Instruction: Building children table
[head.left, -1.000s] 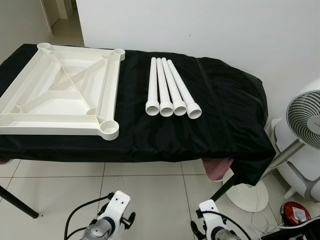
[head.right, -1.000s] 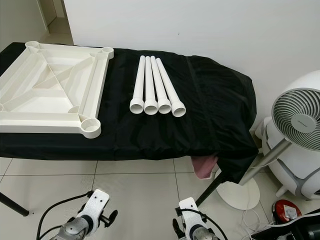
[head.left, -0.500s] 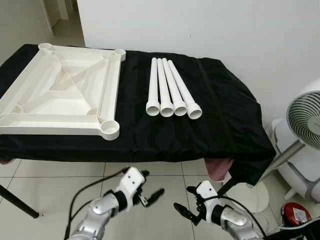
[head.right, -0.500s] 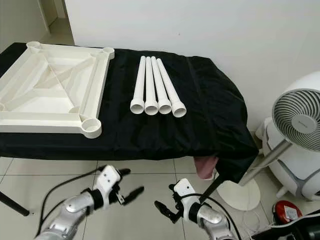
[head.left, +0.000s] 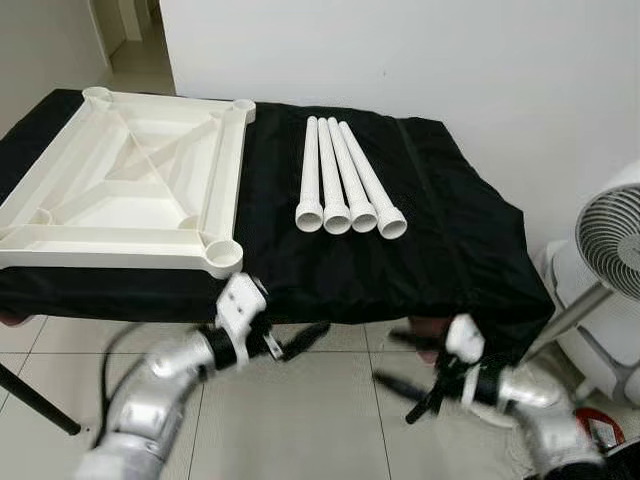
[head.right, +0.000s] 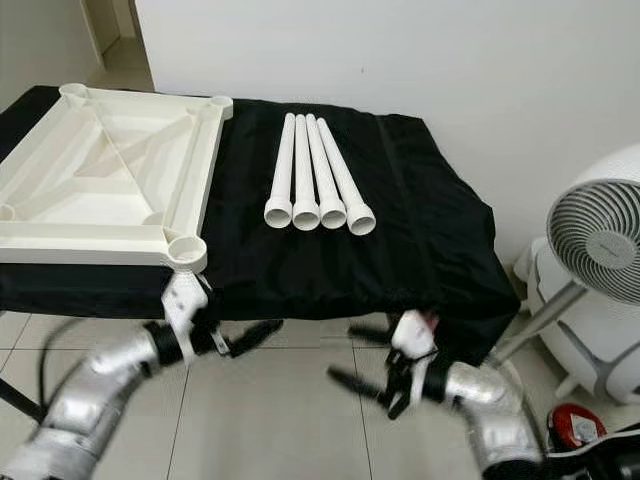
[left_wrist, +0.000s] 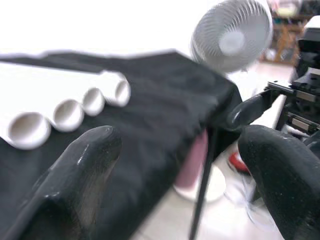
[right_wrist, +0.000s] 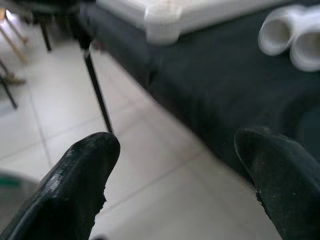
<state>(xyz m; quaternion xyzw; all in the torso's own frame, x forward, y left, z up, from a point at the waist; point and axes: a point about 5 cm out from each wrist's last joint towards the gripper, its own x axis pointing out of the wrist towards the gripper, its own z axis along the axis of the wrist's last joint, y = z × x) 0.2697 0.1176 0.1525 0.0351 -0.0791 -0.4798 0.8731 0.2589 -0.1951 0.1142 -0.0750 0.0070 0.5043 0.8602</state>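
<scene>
Children's table parts lie on a table draped in black cloth (head.left: 440, 240): a large square white plastic tabletop (head.left: 130, 190), turned underside up so its ribs and round corner sockets show, takes up the robot's left half, and four white plastic tube legs (head.left: 345, 190) lie side by side just to its right, touching one another, their flared open ends toward the robot. A strip of bare cloth separates the tabletop from the legs.

Both arms are raised in front of the table's near edge, a little above the level of the table top and touching none of them. The left gripper (head.left: 300, 343) is in front of the near right corner socket of the tabletop, its two black fingers (left_wrist: 82, 175) spread wide apart and empty; in the left wrist view the open ends of the legs show beyond those fingers, across the cloth. The right gripper (head.left: 405, 385) is over the pale tiled floor (head.left: 300, 420), in front of the cloth's hanging edge and of the rightmost legs, well apart from them. Its fingers (right_wrist: 80, 180) are also parted with nothing between them, and in the right wrist view the corner of the tabletop and two leg ends sit beyond them, blurred.

A pink fabric (head.left: 425, 328) peeks out under the cloth near the right gripper. A white standing fan (head.left: 610, 240) stands to the right of the table.
</scene>
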